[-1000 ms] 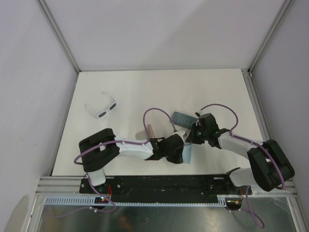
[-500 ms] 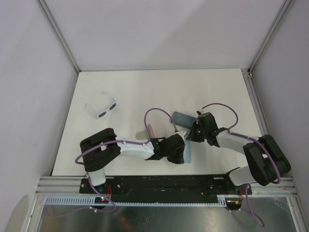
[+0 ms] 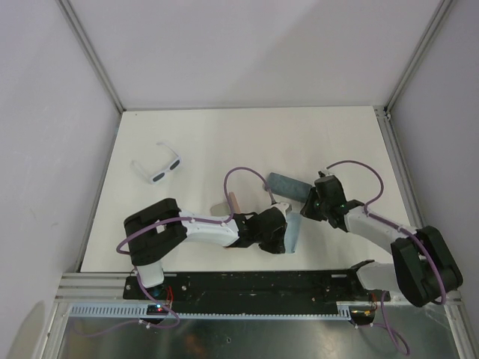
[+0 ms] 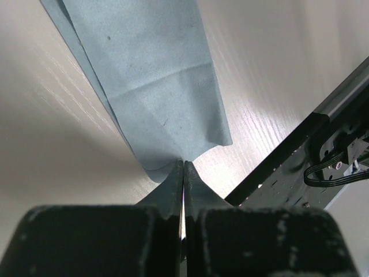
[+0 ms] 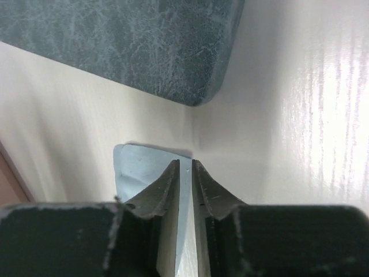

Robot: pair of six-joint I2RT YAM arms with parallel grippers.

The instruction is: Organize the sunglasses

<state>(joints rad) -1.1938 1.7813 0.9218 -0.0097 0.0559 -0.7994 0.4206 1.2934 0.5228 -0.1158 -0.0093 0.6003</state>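
The white worktop point(image 3: 224, 142) carries one visible pair: white-framed sunglasses with dark lenses point(image 3: 159, 170). They lie near the left edge, in the far half, with arms unfolded. They are untouched and well apart from both arms.

Left pincer point(image 4: 183, 164): clenched. Its two dark fingers are pressed together on a corner of a thin light blue cloth point(image 4: 155, 75). The cloth spreads away from the fingertips across the worktop, creased along its length. The metal rail of the near edge shows just beside it in the left wrist view.

Right pincer point(image 5: 185, 164): slightly open at the opposite end of the same cloth. A pale blue edge sits in the narrow slit between its fingers. Just beyond the fingertips lies a grey-blue oblong case with a mottled, leather-like surface point(image 5: 127, 40). The case is close to the pincer but not touching it.

From above, the cloth runs as a narrow strip between the two pincers, right of centre and toward the near edge. The grey-blue case lies just beyond it. A pinkish oblong case point(image 3: 231, 200) sits left of the cloth, partly hidden by the left arm.
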